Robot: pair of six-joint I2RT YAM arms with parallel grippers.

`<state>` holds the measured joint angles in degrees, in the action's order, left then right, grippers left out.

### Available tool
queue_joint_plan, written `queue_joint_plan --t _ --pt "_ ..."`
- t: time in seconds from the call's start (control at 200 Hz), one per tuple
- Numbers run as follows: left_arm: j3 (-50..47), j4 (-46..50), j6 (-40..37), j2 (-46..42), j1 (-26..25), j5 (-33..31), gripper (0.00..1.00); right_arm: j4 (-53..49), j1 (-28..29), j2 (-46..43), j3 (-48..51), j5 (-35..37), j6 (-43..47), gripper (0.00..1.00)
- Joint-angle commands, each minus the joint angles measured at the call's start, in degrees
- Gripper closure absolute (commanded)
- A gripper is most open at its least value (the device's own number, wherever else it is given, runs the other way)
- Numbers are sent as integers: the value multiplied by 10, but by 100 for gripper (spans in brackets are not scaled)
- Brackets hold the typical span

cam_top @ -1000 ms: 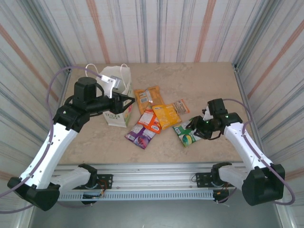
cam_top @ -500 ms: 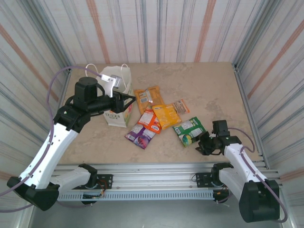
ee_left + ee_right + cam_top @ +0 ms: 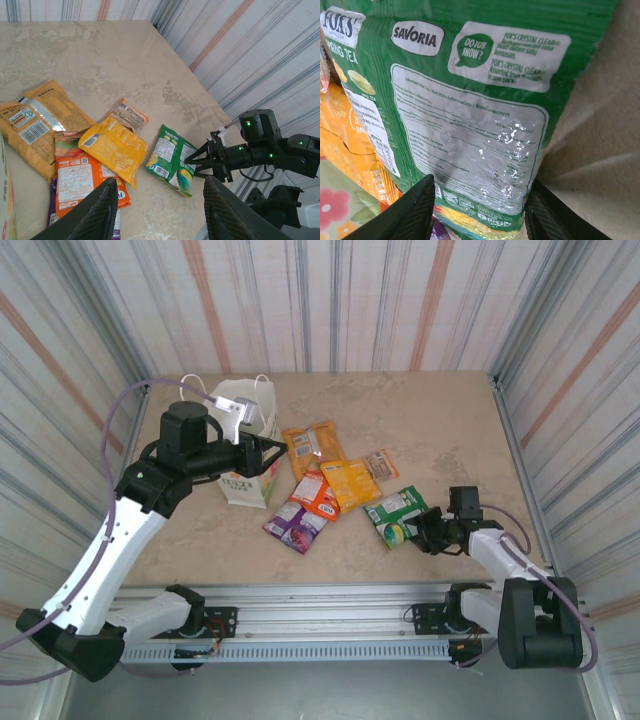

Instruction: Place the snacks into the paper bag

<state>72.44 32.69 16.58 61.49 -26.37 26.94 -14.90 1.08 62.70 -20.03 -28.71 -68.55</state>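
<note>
Your right arm has swung back toward the near right corner and dropped low since a second ago, so the right gripper (image 3: 420,532) now sits at table height against the near right end of the green packet (image 3: 395,512). Your left arm has barely shifted.

Take the paper bag (image 3: 245,486) first. It stands upright at the far left of the table (image 3: 440,430), well apart from the green packet. The left gripper (image 3: 268,450) hangs at the bag's right rim, jaws about half apart with nothing between them. Leave it there to steady the mouth.

Next, the green packet. In the right wrist view its glossy back spans the gap between your fingers (image 3: 422,210), and the jaws stand part-way apart. I cannot tell whether they bite yet. Glossy film will likely slip, so get both pads well over the edge before you squeeze, and lift slowly.

Carry it high over the cluster between you and the bag: two orange packets (image 3: 312,445), the red-orange one (image 3: 318,495), the purple one (image 3: 295,523) and the slim brown bar (image 3: 381,463). Let go only once it is inside the rim.
</note>
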Motion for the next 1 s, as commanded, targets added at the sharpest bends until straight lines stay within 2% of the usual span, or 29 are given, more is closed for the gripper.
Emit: queue_joint_plan --t 0.0,0.235,0.486,0.997 --pt "6 -12 2 0 -3 -6 51 6 -5 13 -5 6 8 58" --pt "18 -2 -2 5 -3 -9 51 -43 -14 -9 -18 8 72 88" --pt "28 5 -14 8 -3 -6 50 -113 -21 -52 -56 11 172 100" --pt "24 -14 -8 20 -3 26 50 -259 -8 -85 -235 35 407 100"
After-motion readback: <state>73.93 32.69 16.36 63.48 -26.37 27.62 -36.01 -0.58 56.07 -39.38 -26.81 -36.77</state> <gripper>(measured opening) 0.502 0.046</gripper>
